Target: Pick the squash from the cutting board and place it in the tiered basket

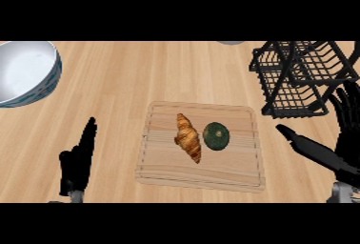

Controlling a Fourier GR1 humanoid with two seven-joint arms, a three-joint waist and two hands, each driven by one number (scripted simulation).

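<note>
A dark green squash (pixel 216 136) lies on the wooden cutting board (pixel 232 169), right of centre. Beside it on the left lies a golden croissant (pixel 187 137). The black wire tiered basket (pixel 301 76) stands at the upper right, just past the board's far right corner. My right hand (pixel 346 143) is open at the right edge, fingers straight up and thumb pointing left toward the board, apart from the squash. Left of the board, my left hand (pixel 76 164) is open near the lower edge, fingers up, holding nothing.
A large white bowl (pixel 25 71) with a blue-patterned outside sits at the upper left. A grey object (pixel 231 42) peeks in at the top edge. Light wood counter (pixel 141 71) spreads between bowl and basket.
</note>
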